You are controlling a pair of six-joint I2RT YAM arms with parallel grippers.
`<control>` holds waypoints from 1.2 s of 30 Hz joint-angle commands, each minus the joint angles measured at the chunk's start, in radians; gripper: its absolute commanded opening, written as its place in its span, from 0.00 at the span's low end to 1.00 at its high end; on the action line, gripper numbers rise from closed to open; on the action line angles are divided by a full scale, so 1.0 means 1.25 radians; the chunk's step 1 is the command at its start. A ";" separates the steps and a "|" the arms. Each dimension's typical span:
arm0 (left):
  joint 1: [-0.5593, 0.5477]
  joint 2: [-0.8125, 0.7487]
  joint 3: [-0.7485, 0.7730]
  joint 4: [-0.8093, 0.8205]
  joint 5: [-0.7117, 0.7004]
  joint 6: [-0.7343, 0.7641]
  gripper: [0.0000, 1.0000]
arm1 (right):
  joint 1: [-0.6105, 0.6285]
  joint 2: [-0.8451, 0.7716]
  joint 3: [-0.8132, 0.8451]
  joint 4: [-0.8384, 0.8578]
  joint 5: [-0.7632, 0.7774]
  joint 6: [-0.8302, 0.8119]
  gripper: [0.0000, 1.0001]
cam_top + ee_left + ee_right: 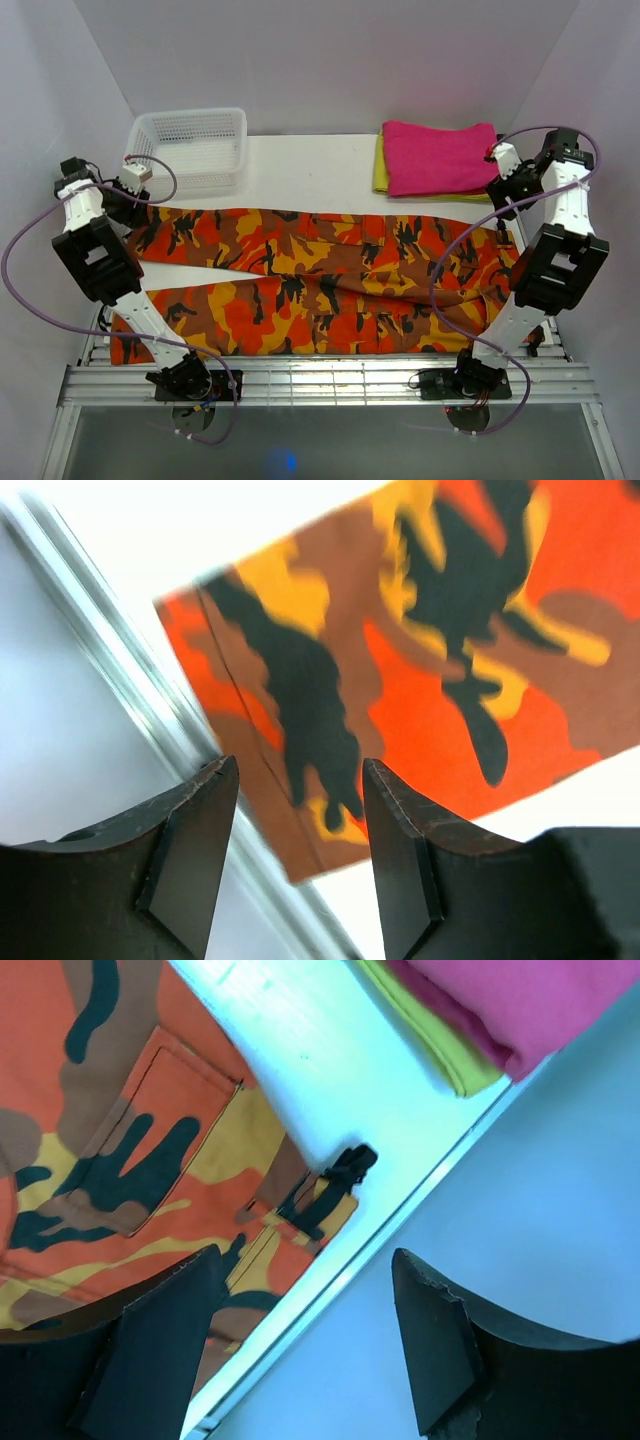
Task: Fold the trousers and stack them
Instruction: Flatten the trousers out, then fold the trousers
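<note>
Trousers: the long, soft camouflage trousers in orange, red, yellow and black (320,290) lie spread flat across the white desk (310,165). The waist is at the right of the frame, and the two legs run left with a wedge of bare desk between them.
Left gripper: the left gripper (300,775) hangs at the upper left, over the cuff of the far leg. Its jaws are well apart and there is nothing between them, with the hem lying flat below.
Right gripper: the right gripper (310,1260) sits at the upper right, over the far corner of the waistband. It is wide open and empty, above a patch pocket (150,1140) and a black belt loop (330,1185).
Neighbours: a folded magenta-pink cloth (440,157) rests on a folded yellow cloth (381,170) at the top right, just beyond the waist. A white mesh plastic basket (190,115) stands at the top left.
Step in hand: by my reading, laying out is done and no fold is made yet.
Next move: probably both grippers drop onto the far edge, one on the cuff and one on the waist corner, pinch the cloth and carry it over onto the near leg. They should rise together or the leg will twist.
Watch for: the open wedge between the legs could leave the edges misaligned.
</note>
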 commanded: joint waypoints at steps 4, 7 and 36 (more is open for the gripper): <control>-0.023 0.099 0.215 -0.085 0.121 0.042 0.64 | 0.007 0.118 0.047 -0.025 0.005 -0.114 0.73; -0.028 0.133 0.250 -0.088 0.163 0.028 0.64 | 0.010 0.160 0.057 0.000 0.014 -0.137 0.72; -0.039 0.087 -0.145 -0.010 0.067 0.110 0.13 | 0.042 0.198 -0.093 0.181 0.200 -0.412 0.08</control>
